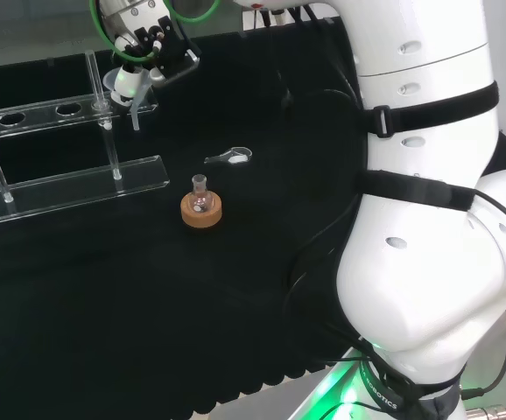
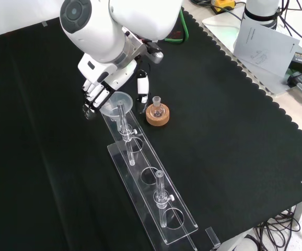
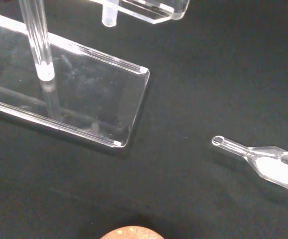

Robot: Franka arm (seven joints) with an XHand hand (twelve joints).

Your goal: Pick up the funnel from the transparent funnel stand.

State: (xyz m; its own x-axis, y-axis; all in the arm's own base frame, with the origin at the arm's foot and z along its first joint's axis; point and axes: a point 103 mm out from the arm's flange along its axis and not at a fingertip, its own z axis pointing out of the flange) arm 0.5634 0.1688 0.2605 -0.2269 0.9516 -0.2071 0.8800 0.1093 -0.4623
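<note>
The funnel [image 2: 115, 102] sits in the upper middle of the front view, at the top end of the clear stand [image 2: 164, 219]; it is see-through, with a wide round cup on top and a thin tube going down through the stand's end hole; in the head view it shows in the upper left of the frame, a small pale shape [image 1: 122, 83] with its tube hanging below the top shelf; the hand [image 2: 96, 91] is right at the cup, just to its left in the front view, with its fingers bent around the rim, so I think it has taken hold of the funnel; I cannot tell if the cup has come off the shelf yet, because the tube looks to be in the hole; so the reaching and grabbing look done, and the lifting up and out looks left to do; the stand is a long clear rack with two flat shelves, thin posts and a row of round holes, running down to the lower middle of the front view; a little glass flask on a cork ring [image 2: 157, 114] stands just to the right of the funnel there; a small clear scoop [image 3: 263, 164] with white powder in it lies on the black cloth [image 2: 234, 130] near the stand's end.
</note>
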